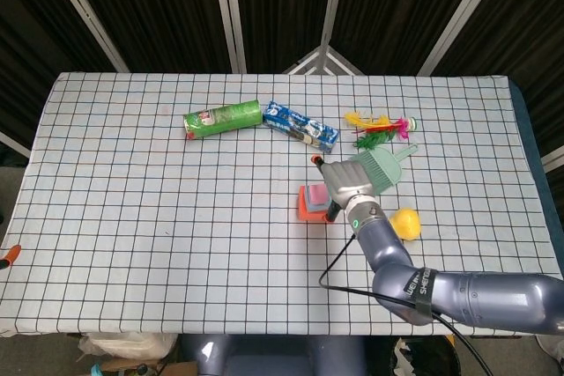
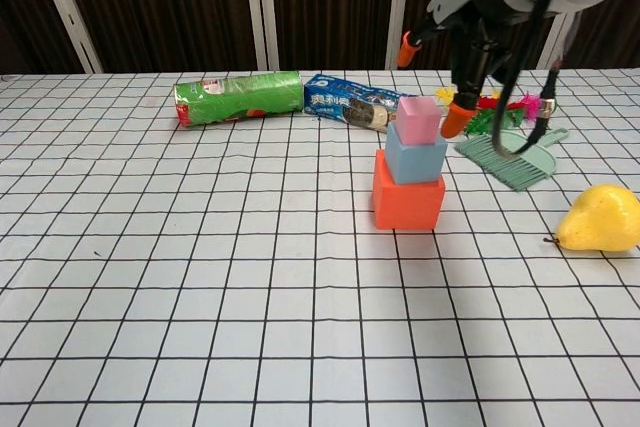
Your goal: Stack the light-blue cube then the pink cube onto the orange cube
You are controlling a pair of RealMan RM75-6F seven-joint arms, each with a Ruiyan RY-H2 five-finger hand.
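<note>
The right hand (image 2: 455, 52) hangs just right of the stack, fingers apart and holding nothing, its orange fingertips (image 2: 453, 119) beside the pink cube (image 2: 419, 119) without touching it. The pink cube, smallest, sits on the light-blue cube (image 2: 414, 157), which sits on the larger orange cube (image 2: 407, 203) at mid-counter (image 2: 200, 277). All three stand upright, roughly aligned. The left hand is barely in sight at the far left edge.
</note>
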